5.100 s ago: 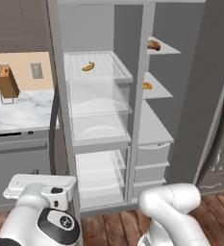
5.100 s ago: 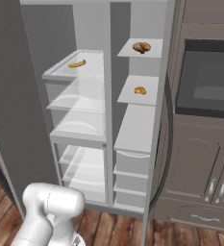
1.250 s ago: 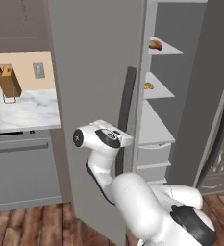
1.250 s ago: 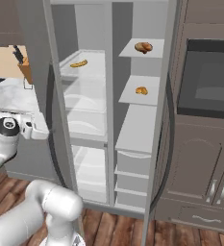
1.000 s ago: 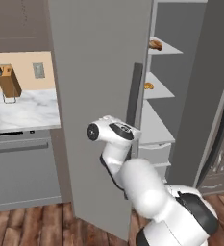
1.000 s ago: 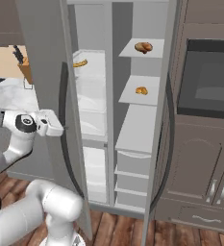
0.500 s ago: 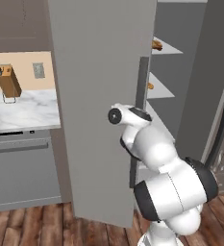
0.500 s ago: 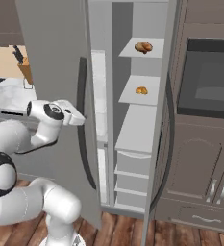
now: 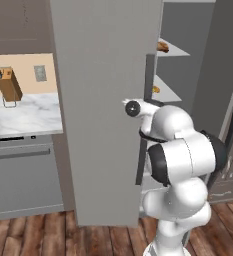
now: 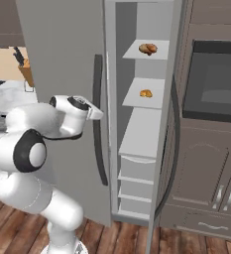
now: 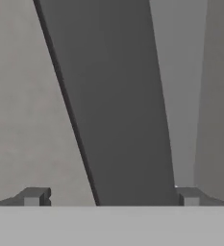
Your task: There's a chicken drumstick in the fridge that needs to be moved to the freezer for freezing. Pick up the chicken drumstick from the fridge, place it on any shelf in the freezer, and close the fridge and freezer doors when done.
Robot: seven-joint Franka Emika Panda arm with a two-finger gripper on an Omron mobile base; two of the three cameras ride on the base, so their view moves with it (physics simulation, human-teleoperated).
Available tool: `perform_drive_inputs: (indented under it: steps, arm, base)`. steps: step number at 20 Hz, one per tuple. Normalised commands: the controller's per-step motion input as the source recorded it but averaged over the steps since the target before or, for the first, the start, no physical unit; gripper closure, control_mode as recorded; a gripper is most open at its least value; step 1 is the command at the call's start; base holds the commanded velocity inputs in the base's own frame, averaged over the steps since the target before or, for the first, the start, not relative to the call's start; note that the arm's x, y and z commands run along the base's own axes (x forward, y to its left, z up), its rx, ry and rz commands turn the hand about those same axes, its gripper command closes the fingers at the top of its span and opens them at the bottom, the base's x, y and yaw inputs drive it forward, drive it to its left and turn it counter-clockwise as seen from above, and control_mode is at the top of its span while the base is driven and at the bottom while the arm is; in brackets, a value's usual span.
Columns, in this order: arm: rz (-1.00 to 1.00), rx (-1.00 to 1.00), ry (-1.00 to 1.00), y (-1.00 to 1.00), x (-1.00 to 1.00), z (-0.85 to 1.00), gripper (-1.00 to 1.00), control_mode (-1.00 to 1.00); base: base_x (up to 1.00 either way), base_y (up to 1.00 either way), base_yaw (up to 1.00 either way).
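Though I look along my hand (image 11: 111,196), its two tips stand wide apart with the dark door handle (image 11: 118,105) between them, and I cannot tell if they touch it. Past the door, up on a shelf, sits what may be the drumstick (image 10: 147,48). I guess it is light, firm and slippery, best held round the middle. From the right I see two foods; the second is small (image 10: 145,93).

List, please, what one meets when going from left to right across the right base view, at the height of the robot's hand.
Wooden knife block on the counter → white robot arm → dark vertical handle of the grey left door → small orange food on the white middle shelf → black oven window.
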Motion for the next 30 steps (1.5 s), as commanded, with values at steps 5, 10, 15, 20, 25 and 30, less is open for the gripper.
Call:
perform_drive_inputs:
  steps: [5,10,15,20,25,30]
  arm:
    - [0.04,0.02,0.00,-0.14,0.81,0.15,-1.00,-1.00]
    - [0.03,0.00,0.00,-0.09,0.78,0.14,-1.00,-1.00]
    - [0.03,0.00,-0.03,-0.07,0.46,0.36,-1.00,-1.00]
    - [0.04,0.02,-0.12,-0.11,0.24,0.68,-1.00,-1.00]
    - [0.04,0.01,-0.17,-0.05,0.05,0.98,-1.00,-1.00]
    - [0.04,0.00,-0.17,0.00,-0.09,0.91,-1.00,-1.00]
  base:
    - [0.00,0.00,0.00]
    - [0.00,0.00,0.00]
    - [0.00,0.00,0.00]
    - [0.00,0.00,0.00]
    - [0.00,0.00,0.00]
    - [0.00,0.00,0.00]
